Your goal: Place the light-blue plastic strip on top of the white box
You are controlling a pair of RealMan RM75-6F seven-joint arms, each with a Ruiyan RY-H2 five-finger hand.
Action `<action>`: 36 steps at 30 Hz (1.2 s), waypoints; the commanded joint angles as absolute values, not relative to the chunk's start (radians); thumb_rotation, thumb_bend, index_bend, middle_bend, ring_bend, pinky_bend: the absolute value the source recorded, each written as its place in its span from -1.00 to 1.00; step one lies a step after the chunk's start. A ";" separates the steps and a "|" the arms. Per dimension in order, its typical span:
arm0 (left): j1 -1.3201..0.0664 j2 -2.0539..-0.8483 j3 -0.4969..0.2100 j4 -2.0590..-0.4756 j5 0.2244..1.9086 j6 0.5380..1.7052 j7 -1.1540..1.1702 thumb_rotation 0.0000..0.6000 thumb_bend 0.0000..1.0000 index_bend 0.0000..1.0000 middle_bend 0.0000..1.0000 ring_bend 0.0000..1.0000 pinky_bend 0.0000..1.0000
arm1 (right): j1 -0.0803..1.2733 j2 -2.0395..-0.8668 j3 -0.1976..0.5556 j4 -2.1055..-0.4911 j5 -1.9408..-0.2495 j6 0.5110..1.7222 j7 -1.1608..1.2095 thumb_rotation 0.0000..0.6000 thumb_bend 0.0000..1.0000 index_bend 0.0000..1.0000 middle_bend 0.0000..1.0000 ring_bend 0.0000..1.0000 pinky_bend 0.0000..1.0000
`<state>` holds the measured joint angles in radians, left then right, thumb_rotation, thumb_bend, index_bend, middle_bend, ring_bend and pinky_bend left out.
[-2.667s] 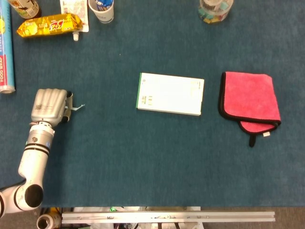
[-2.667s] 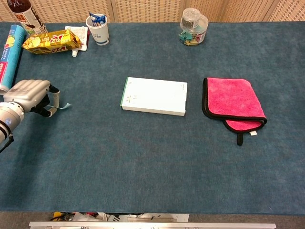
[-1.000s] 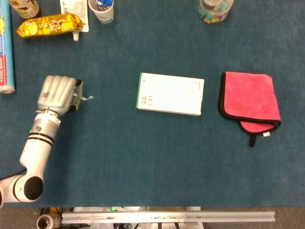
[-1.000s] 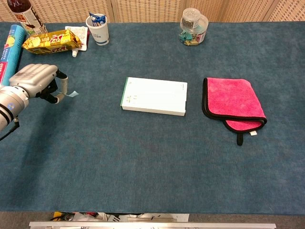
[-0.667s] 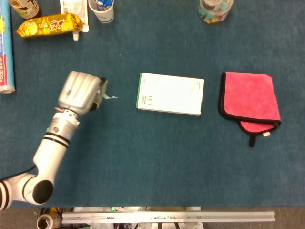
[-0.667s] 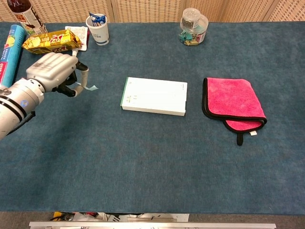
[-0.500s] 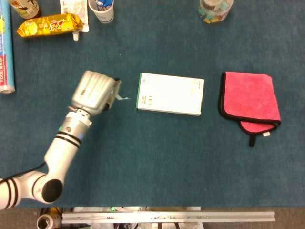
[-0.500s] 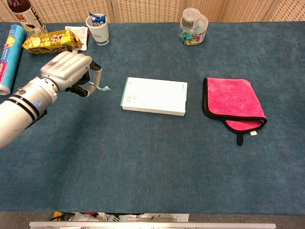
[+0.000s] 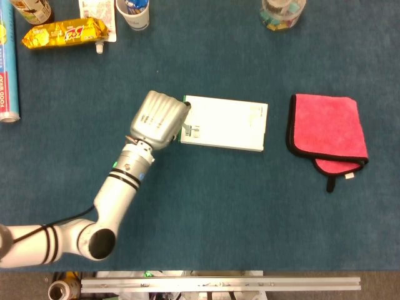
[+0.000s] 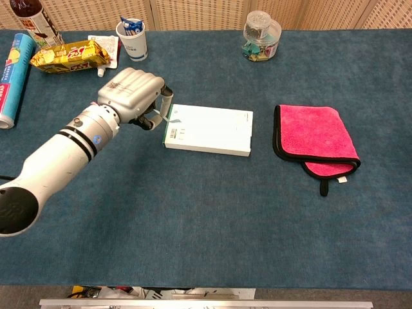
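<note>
The blue surface (image 9: 206, 206) spreads under everything. The left arm (image 10: 58, 164) reaches in from the lower left, and its left hand (image 9: 158, 120) hangs curled at the left end of the white box (image 9: 228, 123), which lies flat just to the hand's right. Well beyond the box, farther right of the hand, lies a folded pink cloth (image 9: 326, 129). The hand pinches the light-blue strip (image 10: 167, 116), whose free end sticks out over the box's left edge. The right hand is out of sight.

Light-blue plastic strip (image 10: 168, 114) — at the flat white box's (image 10: 209, 129) left edge — partly hidden.
</note>
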<state>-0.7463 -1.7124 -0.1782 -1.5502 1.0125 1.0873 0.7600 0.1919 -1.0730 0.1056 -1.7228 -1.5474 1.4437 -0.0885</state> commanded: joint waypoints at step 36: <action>-0.831 -1.947 -0.201 -1.300 0.957 1.128 0.824 1.00 -0.20 0.16 1.00 1.00 0.99 | 0.182 -1.075 0.098 -1.703 -1.544 1.458 -0.057 1.00 -0.67 -0.23 -0.16 -0.16 0.07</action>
